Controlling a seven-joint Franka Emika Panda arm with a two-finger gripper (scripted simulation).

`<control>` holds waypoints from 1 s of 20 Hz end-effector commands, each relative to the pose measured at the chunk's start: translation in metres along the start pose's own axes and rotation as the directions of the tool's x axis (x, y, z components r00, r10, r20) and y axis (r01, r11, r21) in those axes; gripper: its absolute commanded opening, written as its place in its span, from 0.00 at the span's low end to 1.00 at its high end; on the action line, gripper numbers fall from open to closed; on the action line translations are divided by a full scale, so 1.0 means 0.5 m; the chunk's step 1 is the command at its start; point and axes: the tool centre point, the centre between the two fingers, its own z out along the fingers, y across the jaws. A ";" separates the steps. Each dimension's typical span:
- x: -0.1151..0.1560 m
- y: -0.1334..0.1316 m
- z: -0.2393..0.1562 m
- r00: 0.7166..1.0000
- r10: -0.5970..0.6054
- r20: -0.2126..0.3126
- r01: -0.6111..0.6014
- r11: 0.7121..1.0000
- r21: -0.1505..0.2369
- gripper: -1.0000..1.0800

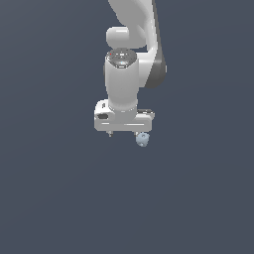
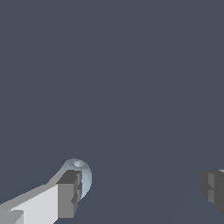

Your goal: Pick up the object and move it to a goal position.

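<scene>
The small pale blue-grey lumpy ball sits beside one finger of the wide-open, empty white hand, not between them; it looks light, rigid and roll-prone, so grip across its middle.

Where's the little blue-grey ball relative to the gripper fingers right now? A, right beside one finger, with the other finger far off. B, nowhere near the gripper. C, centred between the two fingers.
A: in the wrist view the ball sits against one finger of the wide-open gripper, while the other finger stands far away.

Plain dark grey-blue floor, small pale ball-like object on it.
</scene>
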 end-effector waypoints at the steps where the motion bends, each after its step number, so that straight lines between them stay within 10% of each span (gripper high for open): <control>1: 0.000 0.000 0.000 1.000 0.000 0.000 0.000 1.000 0.000 0.96; 20: -0.008 0.014 0.029 0.998 0.059 0.015 -0.059 0.998 0.013 0.96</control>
